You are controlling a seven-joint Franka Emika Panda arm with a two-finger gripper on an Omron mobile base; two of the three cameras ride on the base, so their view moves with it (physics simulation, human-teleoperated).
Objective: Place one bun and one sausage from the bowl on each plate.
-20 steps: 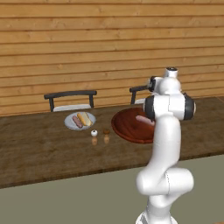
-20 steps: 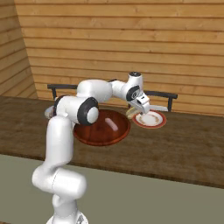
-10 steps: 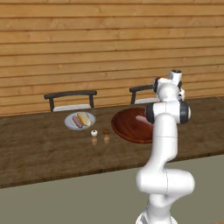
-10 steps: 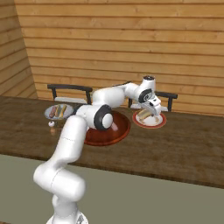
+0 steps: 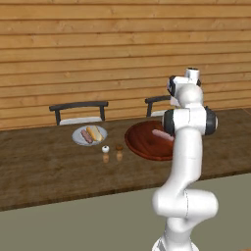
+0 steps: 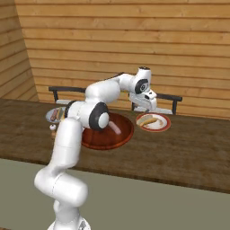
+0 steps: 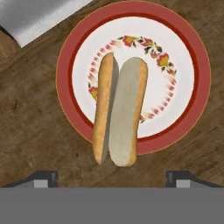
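Observation:
A split bun (image 7: 118, 118) lies alone on the red-rimmed plate (image 7: 192, 57), one end hanging over the rim. My gripper (image 7: 111, 177) hovers above it, open, with the finger tips wide apart and nothing between them. In the right base view the gripper (image 6: 146, 105) hangs just over that plate (image 6: 162, 127) and its bun (image 6: 146, 120). The wooden bowl (image 6: 96, 143) holds one sausage (image 6: 116, 129). The grey plate (image 5: 77, 138) carries a bun (image 5: 94, 133) and a sausage (image 5: 86, 136). From the left base view the bowl (image 5: 139, 147) and its sausage (image 5: 162, 135) sit partly behind my arm.
Two small shakers (image 5: 105, 153) (image 5: 119, 152) stand between the grey plate and the bowl. Two dark chairs (image 5: 78, 106) (image 6: 173, 98) are pushed against the table's far side, before a wooden wall. A pale chair seat (image 7: 35, 15) lies just beyond the red-rimmed plate.
The jaws have spread wider and the bun now lies free on the red-rimmed plate. The hand has lifted slightly above it.

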